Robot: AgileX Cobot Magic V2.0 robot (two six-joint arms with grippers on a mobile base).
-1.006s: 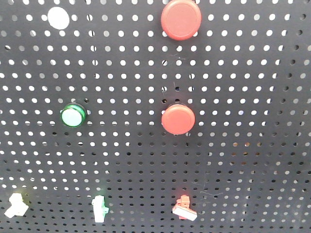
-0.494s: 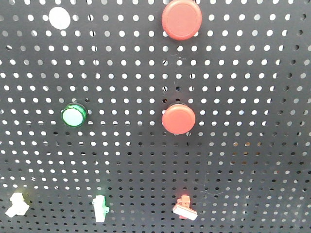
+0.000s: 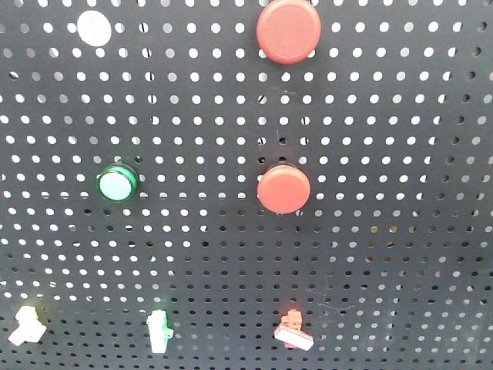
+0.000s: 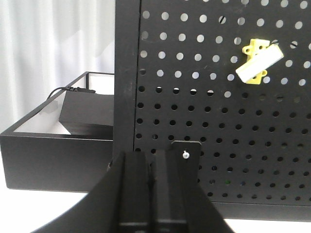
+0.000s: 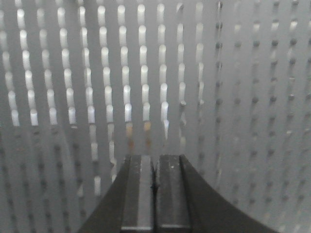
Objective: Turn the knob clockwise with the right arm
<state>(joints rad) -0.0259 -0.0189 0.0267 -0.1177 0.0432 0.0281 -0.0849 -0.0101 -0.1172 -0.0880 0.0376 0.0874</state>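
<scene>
So the knob is one of three little lever-type ones along the bottom row of the black board (image 3: 385, 231) full of holes: a pale knob (image 3: 25, 325) at the left, a green knob (image 3: 158, 331) in the middle and a red knob (image 3: 293, 330) with a white bar across it, tilted, to the right. Can't tell which one is the target, and nothing is touching any of them in the front view. Above the red knob sits a red button (image 3: 283, 188), with a bigger red button (image 3: 289, 30) at the top edge. A green button (image 3: 117, 183) with a light face is off to the left, and a white disc (image 3: 94, 28) is up in the top left corner. The right hand (image 5: 154, 158) is shut, fingers pressed flat together with nothing between them, pointing straight at the board, which is all blur up close. The left hand (image 4: 154, 154) is closed and empty too, aimed at the board's left edge, where a yellow knob (image 4: 258, 60) with a white bar sits tilted, up and to the right of it. Left of the board, a black tray (image 4: 48, 150) on the white tabletop (image 4: 29, 213) holds a black box (image 4: 87, 111) with a cable (image 4: 73, 90) plugged in.
</scene>
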